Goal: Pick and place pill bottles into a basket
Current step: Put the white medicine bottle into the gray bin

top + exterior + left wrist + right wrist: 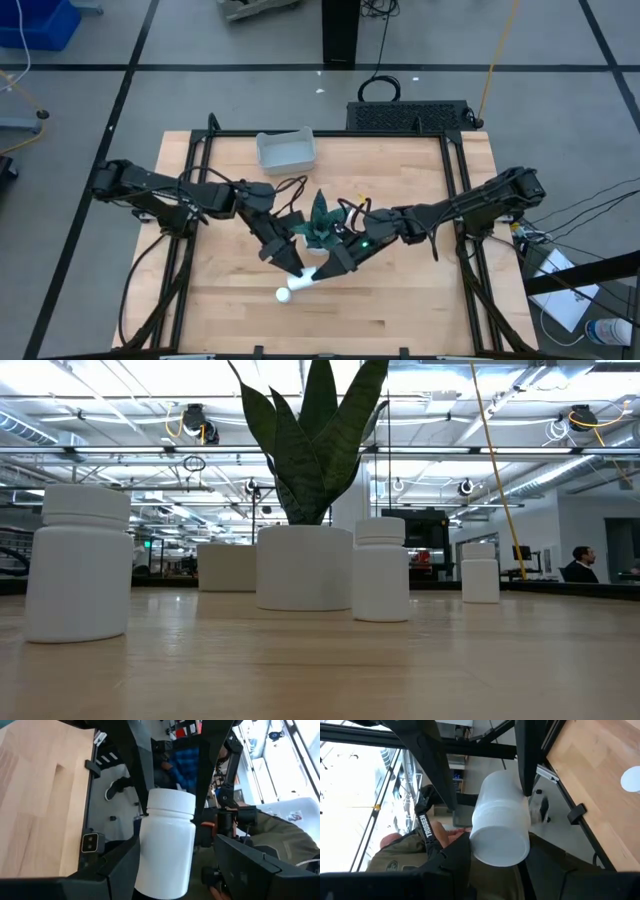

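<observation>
One white pill bottle (306, 275) is up in the air between my two grippers, near the table's front middle, lying roughly level. My right gripper (326, 267) is shut on its cap end. My left gripper (290, 264) is open, its fingers on either side of the bottle's body (167, 850), with a gap showing on one side. A second bottle (284, 294) stands on its base on the table just in front. The low view shows three bottles standing on their bases (80, 560) (381, 572) (480, 580). The pale grey-blue basket (286, 150) sits at the far edge. My right gripper pinches the bottle's cap (482, 842) between its two fingers, which also show at the cap in the left wrist view (172, 802). The fingers come from the table's right, slanting down. The bottle is lifted clear, its base end pointing toward my left gripper.
A potted plant (320, 225) with dark green leaves stands mid-table just behind the grippers; its white pot (305, 565) shows in the low view. A black case (410, 115) lies beyond the far edge. A person in an olive sleeve (395, 857) is near the table.
</observation>
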Controlling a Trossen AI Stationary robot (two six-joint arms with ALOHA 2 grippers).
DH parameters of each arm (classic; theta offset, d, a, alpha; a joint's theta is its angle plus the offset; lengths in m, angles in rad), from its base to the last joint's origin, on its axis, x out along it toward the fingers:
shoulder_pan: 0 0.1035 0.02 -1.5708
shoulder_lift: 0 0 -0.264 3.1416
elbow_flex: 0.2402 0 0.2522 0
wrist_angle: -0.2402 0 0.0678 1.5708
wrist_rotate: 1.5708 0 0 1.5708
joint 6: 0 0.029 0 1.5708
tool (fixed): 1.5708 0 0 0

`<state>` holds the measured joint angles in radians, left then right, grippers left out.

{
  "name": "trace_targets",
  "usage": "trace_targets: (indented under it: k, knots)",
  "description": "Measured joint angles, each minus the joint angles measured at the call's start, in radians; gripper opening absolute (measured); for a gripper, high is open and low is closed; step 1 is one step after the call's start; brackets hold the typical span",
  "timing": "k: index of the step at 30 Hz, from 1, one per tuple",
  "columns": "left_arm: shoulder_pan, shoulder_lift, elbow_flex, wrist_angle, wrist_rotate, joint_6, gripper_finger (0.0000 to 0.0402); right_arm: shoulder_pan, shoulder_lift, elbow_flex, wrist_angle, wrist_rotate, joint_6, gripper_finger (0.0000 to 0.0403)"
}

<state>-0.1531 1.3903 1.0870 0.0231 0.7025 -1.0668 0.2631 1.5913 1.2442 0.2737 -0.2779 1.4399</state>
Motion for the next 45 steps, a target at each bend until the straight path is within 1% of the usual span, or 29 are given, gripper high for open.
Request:
trace_targets:
  k: [10, 16, 25, 28, 32, 33, 34, 41, 45]
  knots:
    - [0.0, 0.0, 0.0, 0.0, 0.0, 0.009, 0.0257, -0.043, 0.0, 0.0, 0.004, -0.003, -0.013, 0.0149]
    - [-0.001, 0.0, -0.001, 0.001, 0.001, 0.019, 0.0257, -0.049, 0.0, 0.0, 0.015, 0.018, -0.017, 0.0152]
    - [-0.002, 0.0, -0.001, 0.001, 0.016, 0.021, 0.0256, -0.07, 0.0, 0.0, 0.016, 0.016, -0.027, 0.0152]
    - [-0.003, 0.0, -0.001, 0.001, 0.014, 0.021, 0.0239, -0.073, 0.0, 0.0, 0.02, 0.016, -0.032, 0.0153]
    - [-0.002, 0.0, -0.001, -0.002, 0.002, 0.02, 0.0183, -0.073, 0.0, 0.0, 0.047, 0.01, -0.039, 0.0152]
    - [0.001, 0.0, -0.001, -0.002, 0.001, 0.02, 0.0172, -0.073, 0.0, 0.0, 0.05, 0.002, -0.038, 0.0152]
    - [0.005, 0.0, -0.001, -0.002, -0.003, 0.021, 0.0171, -0.074, 0.0, 0.0, 0.049, -0.005, -0.038, 0.0152]
    - [0.029, -0.001, -0.002, 0.011, 0.002, 0.017, 0.0175, -0.074, -0.002, 0.0, 0.048, -0.01, -0.038, 0.0149]
    - [0.033, -0.001, -0.002, 0.036, -0.03, 0.01, 0.0239, -0.074, -0.001, 0.0, 0.048, -0.003, -0.04, 0.0152]
